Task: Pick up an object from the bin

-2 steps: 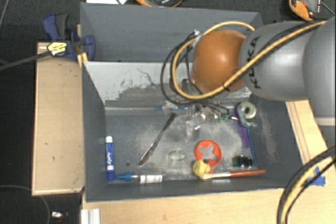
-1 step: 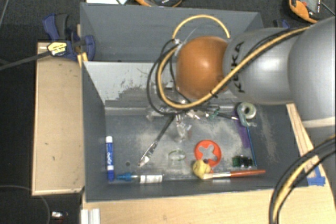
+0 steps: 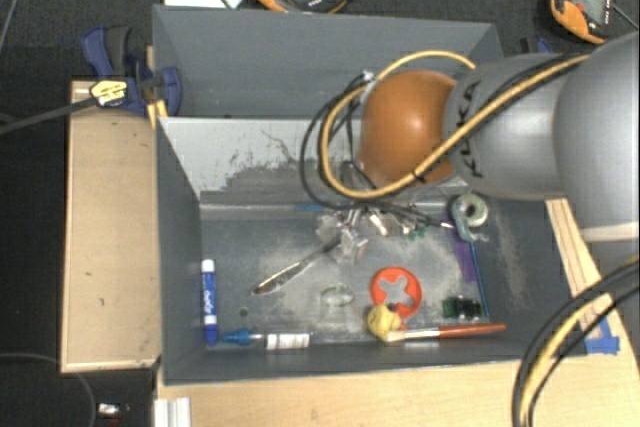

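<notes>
Bin (image 3: 178,255), grey metal, held the arm (image 3: 540,135) reaching in; jaws hung just behind-left of the orange cross-cut disc (image 3: 395,287), over one end of a metal spoon (image 3: 290,273); their opening could not be told.

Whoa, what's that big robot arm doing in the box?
The robot arm reaches into the grey bin from the right. Its claw is low near the middle, by the top end of a silvery spoon-like tool. An orange disc and a blue marker lie nearby. I can't see anything in the claw.
</notes>
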